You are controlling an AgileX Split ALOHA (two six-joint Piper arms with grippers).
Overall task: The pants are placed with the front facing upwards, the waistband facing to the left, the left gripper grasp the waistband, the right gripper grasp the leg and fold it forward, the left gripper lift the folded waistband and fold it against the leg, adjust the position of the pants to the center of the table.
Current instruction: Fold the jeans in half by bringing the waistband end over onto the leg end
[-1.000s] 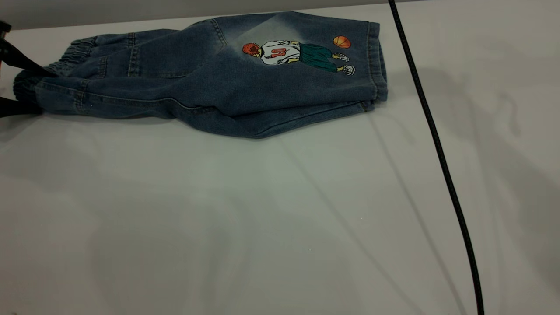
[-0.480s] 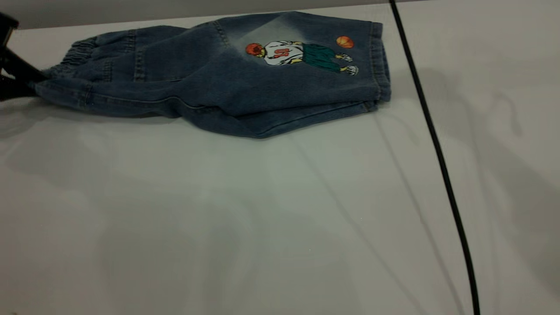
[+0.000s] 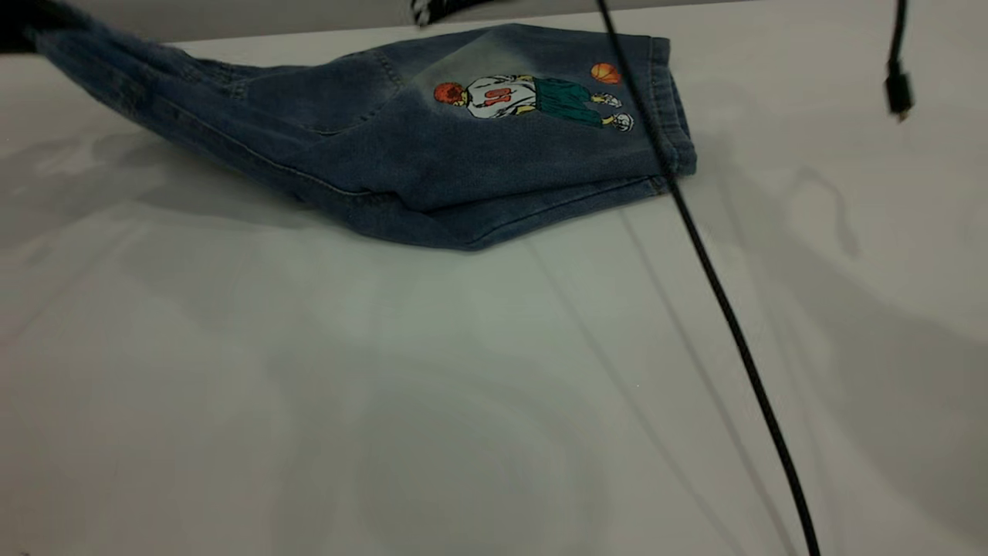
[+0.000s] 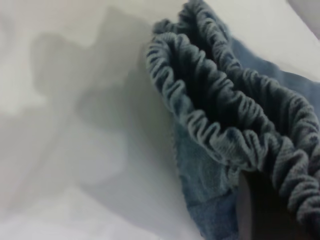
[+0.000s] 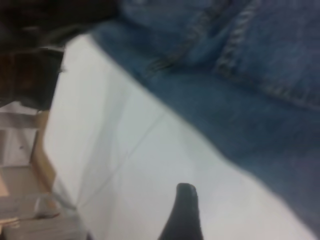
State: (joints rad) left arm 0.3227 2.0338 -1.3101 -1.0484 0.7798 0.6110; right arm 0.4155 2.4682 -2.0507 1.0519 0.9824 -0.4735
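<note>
The pants (image 3: 432,154) lie folded lengthwise at the far side of the table (image 3: 386,401), cartoon print up. The leg hems (image 3: 673,116) point right. My left gripper (image 3: 15,27) sits at the far-left corner, shut on the waistband and holding that end up off the table. The raised denim slopes down to the rest of the pants. In the left wrist view the ruffled waistband (image 4: 215,100) bunches in front of my gripper (image 4: 272,200), one dark finger (image 4: 260,215) pressed against it. My right gripper (image 5: 220,210) hovers open over bare table beside the denim (image 5: 260,75); only one fingertip (image 5: 186,197) shows.
A black cable (image 3: 695,232) hangs across the leg hems and runs to the near edge. A second cable end (image 3: 898,85) dangles at the far right. The table's far edge (image 3: 309,27) lies just behind the pants. A shelf unit (image 5: 20,140) stands beyond the table.
My left gripper has risen and carried the waistband end up off the table. The black cable has swung left and now crosses the leg hems.
</note>
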